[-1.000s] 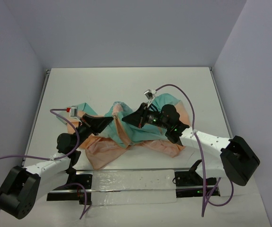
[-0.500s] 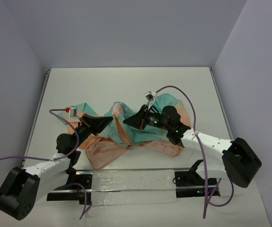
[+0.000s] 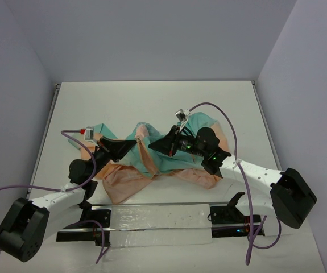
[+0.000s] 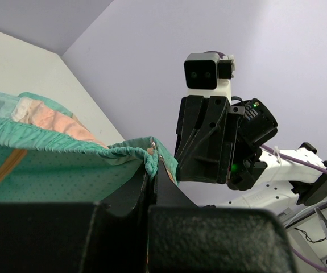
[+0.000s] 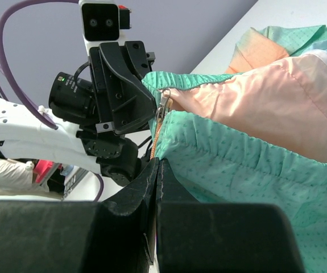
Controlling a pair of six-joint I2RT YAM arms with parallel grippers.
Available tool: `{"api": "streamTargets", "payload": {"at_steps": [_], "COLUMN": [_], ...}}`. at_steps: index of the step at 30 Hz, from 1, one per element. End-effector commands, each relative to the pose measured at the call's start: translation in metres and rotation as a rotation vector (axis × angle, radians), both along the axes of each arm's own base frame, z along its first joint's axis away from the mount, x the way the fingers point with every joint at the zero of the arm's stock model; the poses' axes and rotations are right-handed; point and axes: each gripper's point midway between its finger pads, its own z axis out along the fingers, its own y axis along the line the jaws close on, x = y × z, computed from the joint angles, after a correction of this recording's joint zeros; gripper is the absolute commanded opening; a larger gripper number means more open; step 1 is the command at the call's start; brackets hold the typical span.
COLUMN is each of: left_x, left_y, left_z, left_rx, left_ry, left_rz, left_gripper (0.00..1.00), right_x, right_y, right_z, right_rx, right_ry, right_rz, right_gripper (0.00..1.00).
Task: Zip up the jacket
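The jacket, peach-orange and teal-green, lies crumpled mid-table. My left gripper is shut on the jacket's teal hem, lifted off the table; in the left wrist view the gathered hem sits pinched between the closed jaws. My right gripper faces it a few centimetres to the right, shut on the other teal edge at the orange zipper tape. The metal zipper slider hangs right at my left gripper's tip. The two grippers point tip to tip with a raised fold between them.
The white table is walled on three sides. A clear plastic strip and the arm base mounts lie along the near edge. Purple cables loop over both arms.
The right arm has shifted very slightly; its elbow and base link sit a little further right. Both grippers stay shut on the jacket at almost the same spot.
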Motion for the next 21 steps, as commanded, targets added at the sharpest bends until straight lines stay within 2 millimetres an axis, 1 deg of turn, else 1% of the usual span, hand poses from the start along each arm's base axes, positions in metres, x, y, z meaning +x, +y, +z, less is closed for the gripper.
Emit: {"api": "streamTargets", "payload": {"at_steps": [1,15,21], "left_x": [-0.0238,-0.0236,-0.0244], "left_y": [0.0093,0.0091,0.0087], "left_z": [0.0681,0.0684,0.0662], "left_rx": [-0.126,-0.127,-0.128], "left_ry": [-0.279,-0.279,-0.272], "left_rz": [-0.009,-0.01,-0.017], "left_gripper": [0.0,0.0,0.0], "right_x": [-0.0033,-0.0024,-0.0026], "right_y": [0.0029,0.0054,0.0055], "right_z": [0.0195,0.0167,0.0192], "right_rx": [0.045,0.043,0.048], "right_ry": [-0.067,-0.058,-0.062], "right_rz": [0.021,0.029,0.03], "right_gripper": [0.0,0.0,0.0]}}
